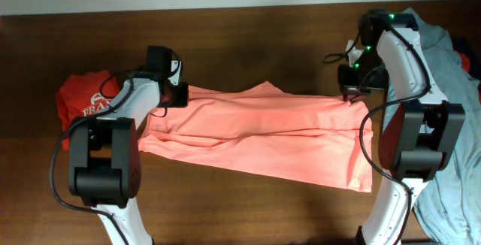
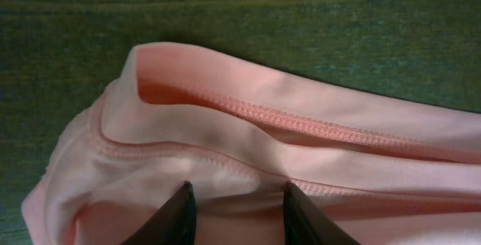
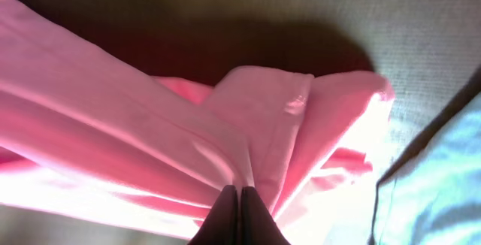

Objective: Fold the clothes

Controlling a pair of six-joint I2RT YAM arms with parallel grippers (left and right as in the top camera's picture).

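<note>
two ends of the salmon top [image 1: 263,136] on the desk [image 1: 240,27] — right pincer [image 3: 239,191] clamps bunched fabric, left pincer [image 2: 239,189] gapes over the hem.

End effector [image 2: 239,196] straddles pink top [image 2: 316,98] (stitched hem).

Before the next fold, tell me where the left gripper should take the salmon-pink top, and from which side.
Probably the far left corner of the salmon-pink top, at the doubled stitched hem, coming down from above at its left end. The layers stack there, the left gripper is open over it, and the right gripper pinches the opposite corner.
</note>
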